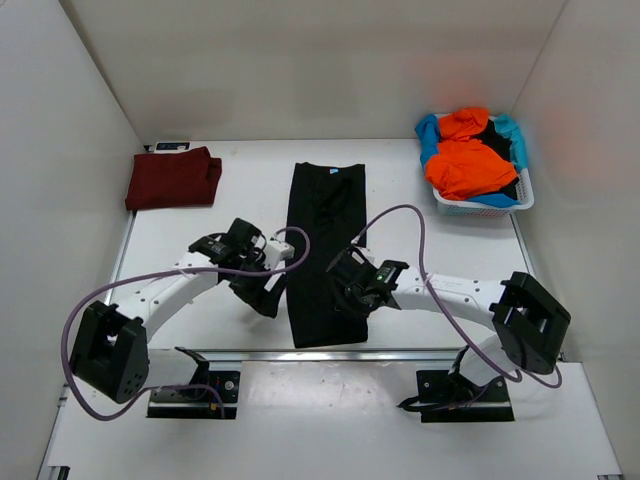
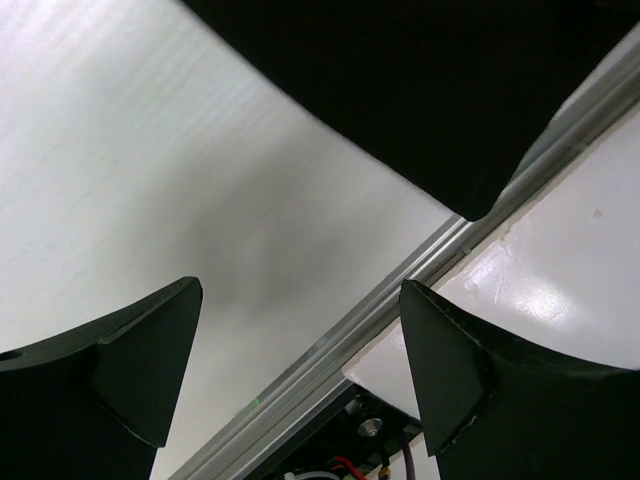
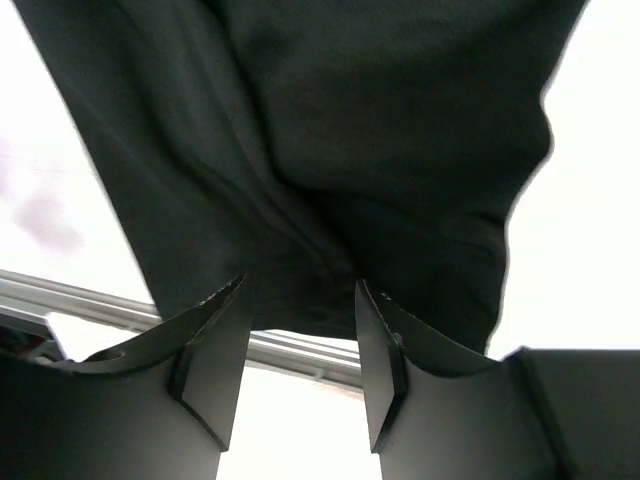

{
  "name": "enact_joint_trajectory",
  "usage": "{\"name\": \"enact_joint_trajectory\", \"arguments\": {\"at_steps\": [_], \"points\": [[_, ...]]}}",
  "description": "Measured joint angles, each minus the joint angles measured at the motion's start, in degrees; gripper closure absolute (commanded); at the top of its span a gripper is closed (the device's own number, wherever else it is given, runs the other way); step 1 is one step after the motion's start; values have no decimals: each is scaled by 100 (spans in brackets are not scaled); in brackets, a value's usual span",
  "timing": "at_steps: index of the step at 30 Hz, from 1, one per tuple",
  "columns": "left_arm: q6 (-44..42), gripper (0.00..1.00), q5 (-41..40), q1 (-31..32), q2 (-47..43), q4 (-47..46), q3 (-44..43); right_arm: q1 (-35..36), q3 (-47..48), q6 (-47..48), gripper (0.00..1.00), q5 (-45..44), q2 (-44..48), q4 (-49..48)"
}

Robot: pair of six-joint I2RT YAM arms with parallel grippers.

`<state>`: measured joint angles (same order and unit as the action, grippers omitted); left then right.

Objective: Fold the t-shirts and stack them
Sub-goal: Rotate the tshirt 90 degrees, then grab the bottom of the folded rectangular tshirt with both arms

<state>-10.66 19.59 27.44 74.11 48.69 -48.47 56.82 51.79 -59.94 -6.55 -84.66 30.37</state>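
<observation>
Straddling the near hem of the black t-shirt (image 3: 330,130), the right gripper (image 3: 300,292) stands half-open; the shirt's length runs straight ahead, and the left gripper (image 2: 300,290) gapes empty alongside.

Bare table (image 1: 250,190) lies open between the dark red shirt (image 1: 172,178) far left and the black shirt (image 1: 325,240) in the middle, and again towards the basket (image 1: 485,208) far right (heaped full). The left arm (image 1: 170,290) and right arm (image 1: 450,292) flank its near end.
</observation>
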Motion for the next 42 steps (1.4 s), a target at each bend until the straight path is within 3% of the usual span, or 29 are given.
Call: {"name": "enact_joint_trajectory", "arguments": {"at_steps": [3, 7, 10, 15, 30, 39, 42], "points": [[55, 8, -39, 466, -164, -175, 195, -28, -273, -46, 57, 66, 98, -96], [46, 8, -199, 1460, -1027, -719, 634, -83, -715, -234, 56, 79, 446, -72], [-234, 1, -470, 1569, -1836, -1231, 925, -188, -925, -404, 56, 37, 925, -44], [-734, 1, -1117, 1961, -2881, -2076, 1366, -428, -1464, -610, 56, -9, 1904, -162], [-767, 1, -1727, 3716, -1552, -3119, 1672, -330, -1696, -704, 52, -48, 1919, -9], [-1204, 2, -1816, 3939, -968, -3276, 1897, -527, -1902, -623, 51, 105, 1919, -289], [-1224, 10, -1847, 3960, -907, -3340, 1910, -540, -1985, -603, 51, 168, 1902, -382]]}}
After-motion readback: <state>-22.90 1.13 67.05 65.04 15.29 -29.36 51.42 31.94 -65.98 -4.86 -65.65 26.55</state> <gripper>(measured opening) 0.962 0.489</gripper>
